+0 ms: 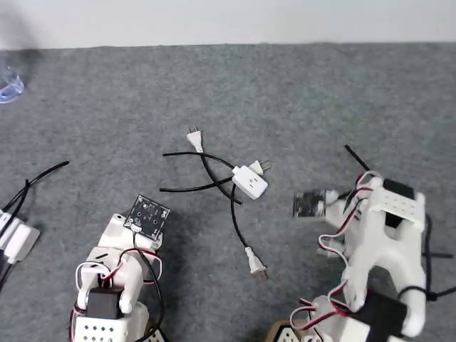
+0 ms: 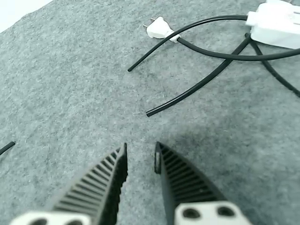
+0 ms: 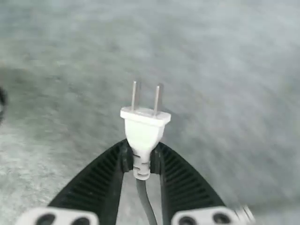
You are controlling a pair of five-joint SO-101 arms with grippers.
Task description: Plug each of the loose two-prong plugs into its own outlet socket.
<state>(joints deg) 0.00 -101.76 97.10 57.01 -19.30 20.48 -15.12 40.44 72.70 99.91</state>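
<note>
The right gripper is clenched on a white plug, its 2 prongs pointing away from the jaws. In the high view it sits at 4 o'clock from the outlet. The left gripper is released, jaws slightly apart over bare grey mat, at 8 o'clock from the outlet. A far plug lies at 10 o'clock, a near plug at 6 o'clock, and a 3rd plug touches the outlet at 1 o'clock. Black cables cross beside it.
</note>
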